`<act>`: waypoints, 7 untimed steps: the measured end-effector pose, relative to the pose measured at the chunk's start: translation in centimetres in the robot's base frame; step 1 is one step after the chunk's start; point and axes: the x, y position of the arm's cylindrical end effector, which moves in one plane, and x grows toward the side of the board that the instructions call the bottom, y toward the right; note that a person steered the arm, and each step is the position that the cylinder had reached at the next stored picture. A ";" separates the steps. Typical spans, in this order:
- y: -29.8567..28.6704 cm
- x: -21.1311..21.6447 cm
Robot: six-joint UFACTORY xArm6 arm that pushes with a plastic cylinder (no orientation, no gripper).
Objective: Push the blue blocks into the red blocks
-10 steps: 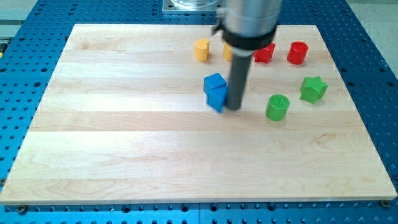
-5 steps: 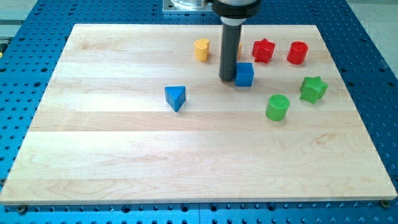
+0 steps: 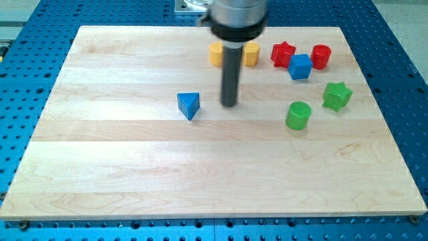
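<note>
A blue cube (image 3: 300,66) sits between the red star (image 3: 283,53) and the red cylinder (image 3: 321,56) near the view's top right, touching or nearly touching both. A blue triangular block (image 3: 189,104) lies alone near the board's middle. My tip (image 3: 229,104) rests on the board just to the right of the blue triangle, a small gap apart, and well left of the blue cube and the red blocks.
Two yellow blocks (image 3: 217,53) (image 3: 250,54) stand behind the rod near the view's top. A green cylinder (image 3: 298,114) and a green star (image 3: 336,95) stand at the right. The wooden board (image 3: 134,167) lies on a blue perforated table.
The blue cube has moved right and up, from beside the triangle to between the two red blocks. My tip followed it, then came back left and down to beside the blue triangle.
</note>
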 end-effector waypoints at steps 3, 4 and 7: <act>-1.8 -1.3; 7.9 -2.2; 12.5 -1.8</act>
